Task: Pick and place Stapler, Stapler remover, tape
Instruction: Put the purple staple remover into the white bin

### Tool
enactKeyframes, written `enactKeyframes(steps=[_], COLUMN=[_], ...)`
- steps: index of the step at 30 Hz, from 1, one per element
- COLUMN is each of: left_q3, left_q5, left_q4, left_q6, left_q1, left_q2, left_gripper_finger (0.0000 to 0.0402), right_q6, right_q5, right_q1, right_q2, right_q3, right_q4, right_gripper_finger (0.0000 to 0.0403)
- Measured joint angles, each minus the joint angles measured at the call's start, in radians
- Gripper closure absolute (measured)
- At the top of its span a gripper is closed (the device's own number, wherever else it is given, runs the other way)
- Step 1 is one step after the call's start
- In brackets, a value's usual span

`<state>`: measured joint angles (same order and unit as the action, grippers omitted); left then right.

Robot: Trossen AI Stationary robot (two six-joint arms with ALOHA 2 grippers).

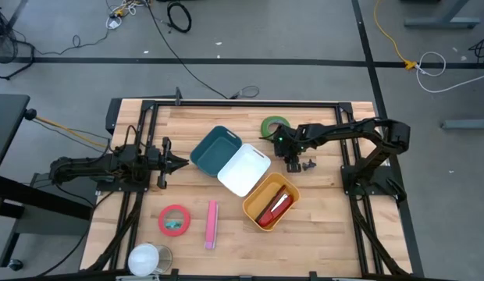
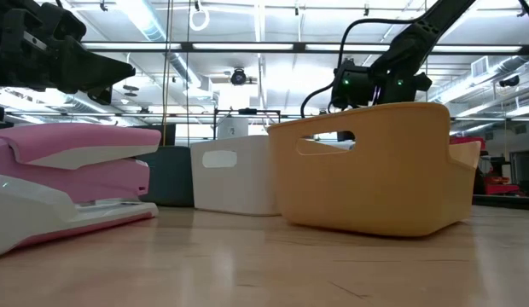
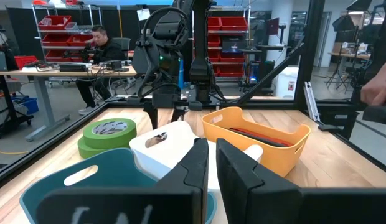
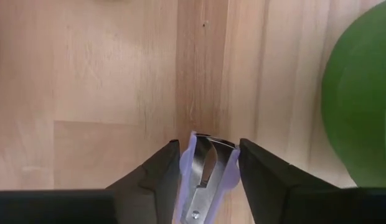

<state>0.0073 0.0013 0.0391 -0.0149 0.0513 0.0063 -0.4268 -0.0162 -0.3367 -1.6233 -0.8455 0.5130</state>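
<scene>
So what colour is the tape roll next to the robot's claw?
Green tape roll, clearest in the high view.

stapler remover (image 4: 205, 171): pale lilac, metal jaws, lying on wood between dark fingers | green tape (image 1: 274, 126): lying flat near the table's far edge | pink stapler (image 1: 211, 225): resting flat beside pink tape (image 1: 174, 220)

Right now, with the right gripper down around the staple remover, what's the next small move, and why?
Probably finish closing, then lift. In the right wrist view the right gripper has a finger on each side of the staple remover, which lies on the table beside the green tape, not yet raised.
</scene>
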Motion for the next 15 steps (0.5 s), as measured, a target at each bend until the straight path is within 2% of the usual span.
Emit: enactKeyframes(steps=[8,15], left_q3=[0.0,0.0], left_q5=[0.0,0.0], left_q4=[0.0,0.0], left_q6=[0.0,0.0], left_q1=[0.0,0.0], left_q2=[0.0,0.0], left_gripper_finger=[0.0365,0.0365], right_q6=[-0.001,0.0], right_q5=[0.0,0.001], right_q1=[0.0,0.006], right_q2=[0.061,0.115], right_q3=[-0.029,-0.121], right_q4=[0.015,0.044], right_gripper_finger=[0.0255,0.0257])
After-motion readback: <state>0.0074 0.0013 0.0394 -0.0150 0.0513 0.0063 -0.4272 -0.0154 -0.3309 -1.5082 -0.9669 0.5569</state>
